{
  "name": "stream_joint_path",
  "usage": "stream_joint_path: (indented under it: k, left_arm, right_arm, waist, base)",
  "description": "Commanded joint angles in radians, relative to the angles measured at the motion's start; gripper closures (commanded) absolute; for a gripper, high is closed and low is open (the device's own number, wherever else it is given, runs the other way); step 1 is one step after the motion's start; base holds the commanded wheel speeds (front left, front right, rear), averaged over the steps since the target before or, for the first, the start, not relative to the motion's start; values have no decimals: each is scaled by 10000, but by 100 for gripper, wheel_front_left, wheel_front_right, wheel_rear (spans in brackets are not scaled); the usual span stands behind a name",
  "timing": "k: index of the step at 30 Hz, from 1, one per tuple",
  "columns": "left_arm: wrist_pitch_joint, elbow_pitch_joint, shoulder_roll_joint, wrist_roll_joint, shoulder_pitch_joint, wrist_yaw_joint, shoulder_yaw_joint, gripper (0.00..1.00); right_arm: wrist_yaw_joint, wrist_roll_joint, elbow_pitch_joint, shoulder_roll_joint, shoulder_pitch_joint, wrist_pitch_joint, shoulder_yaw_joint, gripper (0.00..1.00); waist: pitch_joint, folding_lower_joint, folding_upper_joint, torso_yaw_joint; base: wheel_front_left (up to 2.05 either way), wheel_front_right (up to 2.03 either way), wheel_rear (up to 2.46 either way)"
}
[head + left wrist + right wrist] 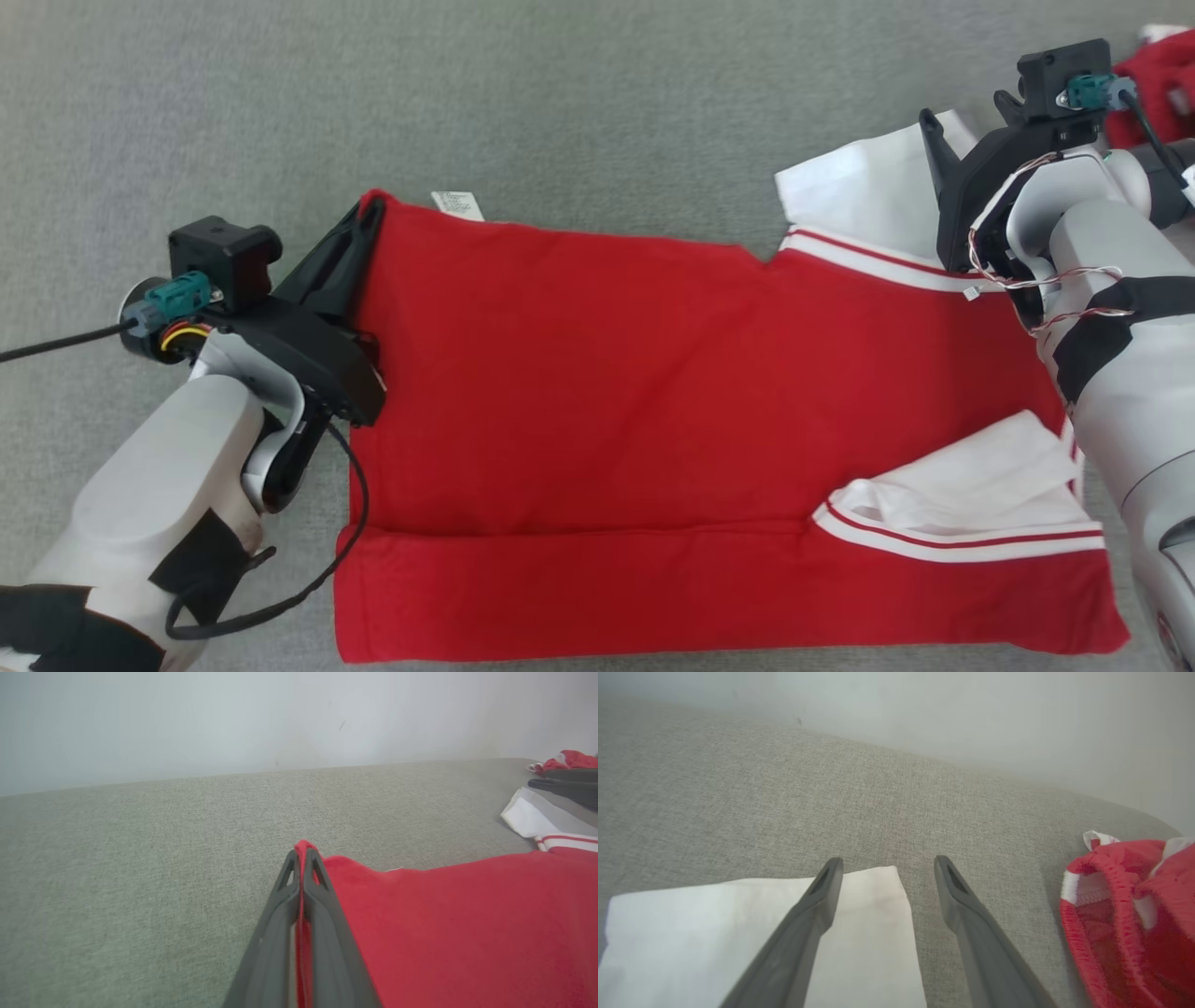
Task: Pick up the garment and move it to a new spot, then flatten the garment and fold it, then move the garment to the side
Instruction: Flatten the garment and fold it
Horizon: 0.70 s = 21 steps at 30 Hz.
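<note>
Off at the far right, a second, bunched red garment (1162, 84) with white trim and a ribbed band sits on the grey fabric surface (560, 93), well apart from the action and just past the right arm. A pale wall (280, 718) rises behind the surface's far edge. A black cable (56, 343) trails off the left wrist toward the left. Nothing lies on top of the shirt.

Now the red shirt (607, 373): it's spread flat across the middle of the surface, hem to the left, white sleeves to the right. A long strip along the near edge is folded over, and the near sleeve (971, 485), white with red stripes, lies tucked on the body. The far sleeve (868, 187) sticks out flat on the grey. A small white label (457, 203) peeks out at the far hem.

The left gripper (372, 210) is clamped tight on the far hem corner, red cloth pinched between its fingers in the left wrist view. The right gripper (887, 861) is spread wide and holds nothing, one finger over the far sleeve's corner, the other over bare grey surface.
</note>
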Motion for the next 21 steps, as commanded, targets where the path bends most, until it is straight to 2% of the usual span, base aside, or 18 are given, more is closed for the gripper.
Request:
stream_joint_path:
  k: [1,7,8,9,10,13,21]
  left_arm:
    - [-87,-217,-16,142,37,91,0,100]
    - [-157,-817,138,312,242,273,14,100]
    - [-161,-892,157,327,244,303,21,100]
    - [-159,-961,183,325,247,321,30,100]
    - [-163,-1019,208,324,253,342,41,100]
    - [-170,-1095,258,308,269,377,77,100]
    - [-195,-927,428,197,516,408,224,100]
  right_arm:
    - [-25,-79,48,-102,-138,80,-63,0]
    - [-25,-297,144,-265,-234,442,-359,0]
    - [-25,-340,160,-289,-237,519,-433,35]
    - [-25,-362,173,-285,-240,567,-494,76]
    - [-25,-399,185,-258,-240,636,-546,100]
    - [-25,-430,197,-196,-271,552,-658,100]
    - [-25,-705,150,49,-545,-502,-849,100]
  waist:
    - [296,-1,-1,252]
    - [546,-1,-1,318]
    - [592,-1,-1,330]
    - [625,-1,-1,336]
    - [649,-1,-1,336]
    - [661,-1,-1,310]
    - [156,-1,-1,48]
  base:
    - [0,0,0]
    - [0,0,0]
    - [0,0,0]
    - [0,0,0]
    - [0,0,0]
    - [0,0,0]
    - [0,0,0]
